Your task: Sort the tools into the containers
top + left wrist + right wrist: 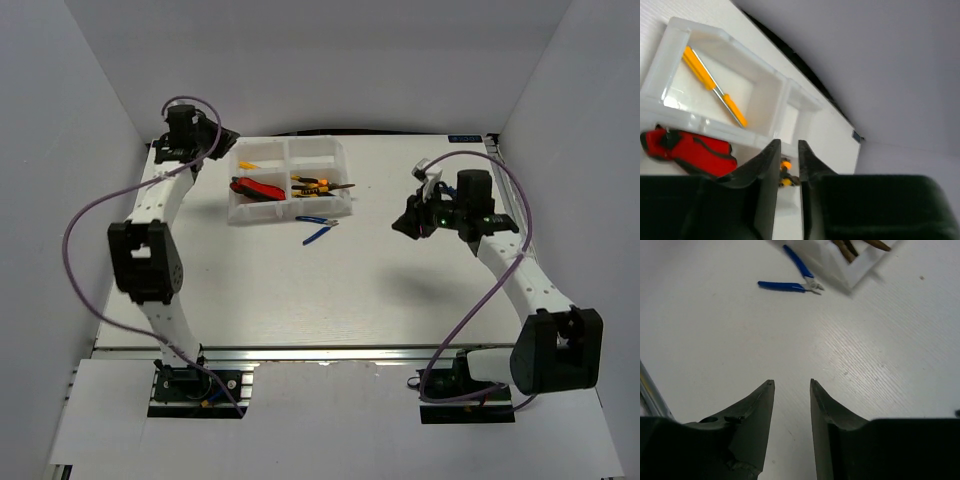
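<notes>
The white organiser tray point(288, 205) stands at the back centre-left. A yellow-orange screwdriver point(247, 164) lies in its back left compartment, also in the left wrist view point(715, 89). Red-and-black cutters point(255, 188) point(690, 150) lie in the front left compartment. Yellow-and-black pliers point(318, 185) point(785, 172) lie in the one to its right. Blue-handled pliers point(318, 229) point(790, 284) lie on the table just in front of the tray. My left gripper point(222, 140) point(789, 142) hovers over the tray's back left corner, its jaws a narrow gap apart and empty. My right gripper point(408, 225) point(791, 382) is open and empty above bare table, right of the blue pliers.
White walls close in the table on the left, back and right. Purple cables point(85, 215) loop off both arms. An aluminium rail point(320, 352) runs along the near edge. The tray's near right corner point(860, 271) shows at the top of the right wrist view.
</notes>
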Tool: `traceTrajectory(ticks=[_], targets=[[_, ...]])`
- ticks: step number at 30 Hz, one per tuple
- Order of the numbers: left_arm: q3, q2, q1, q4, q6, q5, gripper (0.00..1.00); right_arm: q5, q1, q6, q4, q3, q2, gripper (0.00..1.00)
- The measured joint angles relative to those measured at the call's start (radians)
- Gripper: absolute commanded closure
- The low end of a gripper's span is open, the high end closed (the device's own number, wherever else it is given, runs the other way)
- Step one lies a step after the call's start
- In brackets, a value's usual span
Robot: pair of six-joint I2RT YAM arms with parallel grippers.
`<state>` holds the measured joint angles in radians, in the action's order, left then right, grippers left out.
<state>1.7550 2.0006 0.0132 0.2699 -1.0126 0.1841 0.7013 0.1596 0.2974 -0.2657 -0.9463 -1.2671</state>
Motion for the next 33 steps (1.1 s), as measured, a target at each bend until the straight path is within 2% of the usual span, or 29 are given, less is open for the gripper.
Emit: traceTrajectory(ticks=[2,3,4,8,11,13,19,23,33], targets=[[-0.159,-0.169,0.000,-0.048,0.087,0.000,0.53,-0.067,-0.008,-0.068,0.003,-0.046,-0.036,0.60],[-0.230,-0.248,0.000,-0.064,0.123,0.001,0.42,-0.114,-0.011,-0.100,0.006,-0.068,-0.054,0.60],[-0.307,-0.334,0.000,-0.082,0.163,-0.001,0.39,-0.180,-0.014,-0.142,0.007,-0.092,-0.076,0.63],[-0.581,-0.632,0.000,-0.129,0.283,-0.008,0.31,-0.435,-0.040,-0.270,-0.011,-0.193,-0.183,0.63],[-0.774,-0.817,0.001,-0.139,0.349,-0.024,0.24,-0.558,-0.079,-0.321,-0.025,-0.245,-0.258,0.61],[-0.895,-0.936,0.002,-0.134,0.373,-0.050,0.19,-0.613,-0.116,-0.344,-0.028,-0.256,-0.298,0.60],[-1.164,-1.263,0.002,-0.087,0.372,-0.159,0.17,-0.677,-0.220,-0.369,-0.041,-0.262,-0.396,0.60],[-1.226,-1.359,0.002,-0.059,0.360,-0.200,0.17,-0.702,-0.260,-0.374,-0.053,-0.281,-0.472,0.62],[-1.228,-1.305,0.002,-0.052,0.350,-0.206,0.17,-0.623,-0.261,-0.315,-0.016,-0.354,-0.571,0.61]])
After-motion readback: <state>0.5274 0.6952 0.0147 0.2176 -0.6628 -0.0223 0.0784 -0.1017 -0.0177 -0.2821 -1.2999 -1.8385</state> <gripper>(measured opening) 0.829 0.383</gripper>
